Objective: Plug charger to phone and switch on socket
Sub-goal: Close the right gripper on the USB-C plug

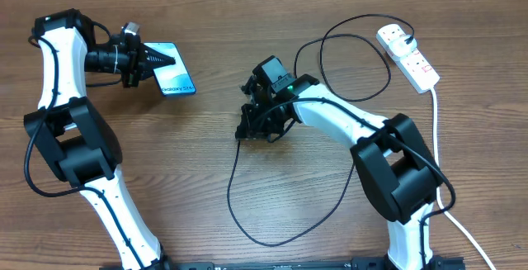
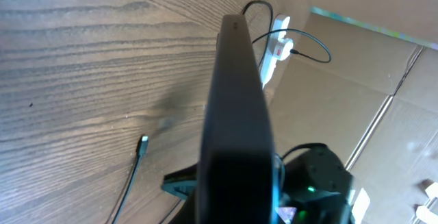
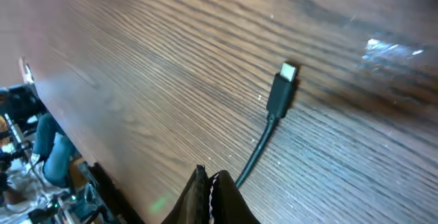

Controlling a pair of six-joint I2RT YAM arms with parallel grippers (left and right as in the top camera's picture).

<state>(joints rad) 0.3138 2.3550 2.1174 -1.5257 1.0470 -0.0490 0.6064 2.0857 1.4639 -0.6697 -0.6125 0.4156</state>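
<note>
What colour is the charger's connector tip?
The connector tip is black with a silvery metal end, clearest in the right wrist view.

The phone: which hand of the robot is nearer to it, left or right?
Left. The left hand grips the phone at one end. The right hand is apart from it, at mid-table, shut above the charger cable.

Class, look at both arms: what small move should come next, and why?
Probably the right gripper should open and reach down to grasp the charger cable: the left gripper grips the phone, the right is shut and empty above the cable, and a gap separates them.
</note>
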